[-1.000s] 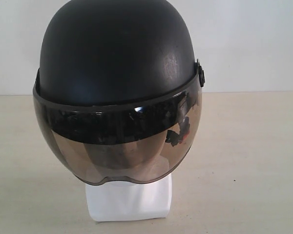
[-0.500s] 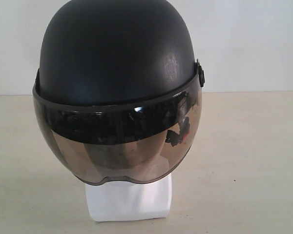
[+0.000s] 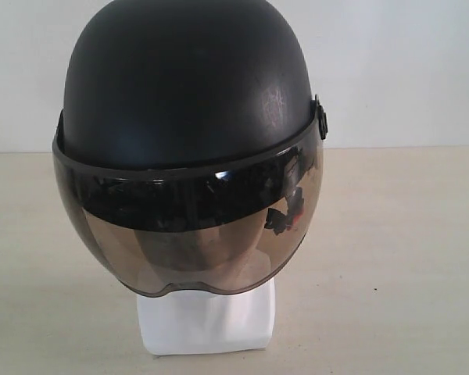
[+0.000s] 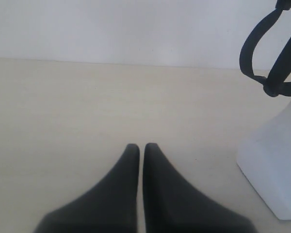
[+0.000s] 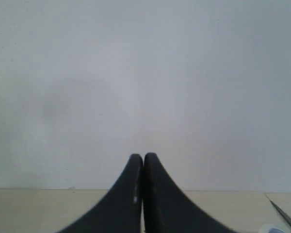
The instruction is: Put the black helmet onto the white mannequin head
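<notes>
The black helmet [image 3: 187,86] sits on the white mannequin head, its smoky visor [image 3: 191,234] down over the face. Only the head's blocky neck base [image 3: 205,322] shows below the visor. In the left wrist view the neck base [image 4: 276,170] stands off to one side with black chin straps [image 4: 269,53] hanging above it. My left gripper [image 4: 141,148] is shut and empty, apart from the base, over bare table. My right gripper [image 5: 143,158] is shut on nothing, pointing at the wall. Neither gripper appears in the exterior view.
A beige tabletop [image 3: 391,258] spreads around the mannequin, and a plain white wall [image 3: 406,70] stands behind it. A thin dark object [image 5: 283,216] shows at one corner of the right wrist view.
</notes>
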